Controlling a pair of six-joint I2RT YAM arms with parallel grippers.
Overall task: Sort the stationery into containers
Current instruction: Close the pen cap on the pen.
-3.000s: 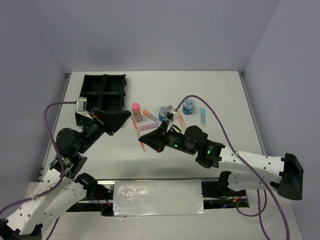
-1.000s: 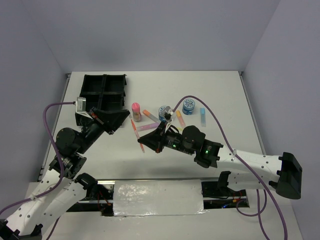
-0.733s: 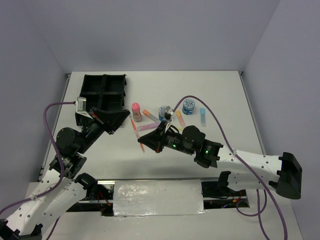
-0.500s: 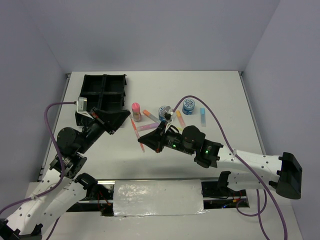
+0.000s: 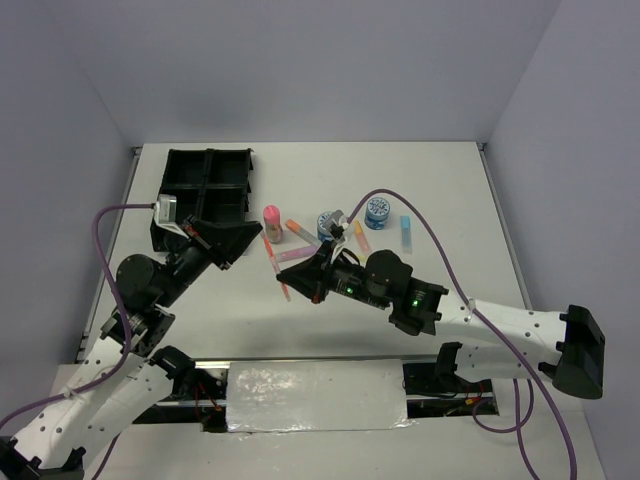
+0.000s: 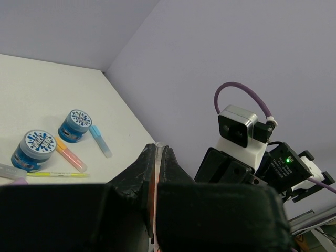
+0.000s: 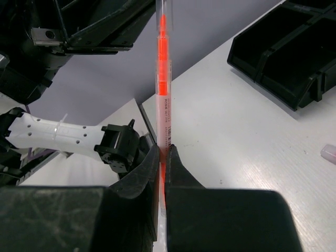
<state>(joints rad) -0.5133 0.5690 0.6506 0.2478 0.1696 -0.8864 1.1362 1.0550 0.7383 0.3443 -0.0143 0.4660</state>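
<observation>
One orange pen [image 5: 275, 270] hangs pinched above table [image 5: 450, 180] between your right gripper [image 5: 292, 285] and left gripper [image 5: 252, 233], both clamped shut on it, near black tray [image 5: 205, 158]. Tray's visible compartments look bare; tins [image 5: 377, 211], pink-capped tube [image 5: 271, 224], markers [image 5: 406, 232] lie unsorted on table, so you have nearly everything left

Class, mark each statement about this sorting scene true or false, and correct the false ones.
1. The right gripper is shut on the orange pen. True.
2. Both round tins lie inside the tray. False: the blue-patterned tins stand on the table, outside the black tray.
3. The pink-capped tube is on the table, outside the black tray. True.
4. The pale blue marker lies left of the tray. False: the light-blue marker lies right of both tins.
5. The left arm's jaws are wide open. False: the left gripper is shut on the same orange pen.
</observation>
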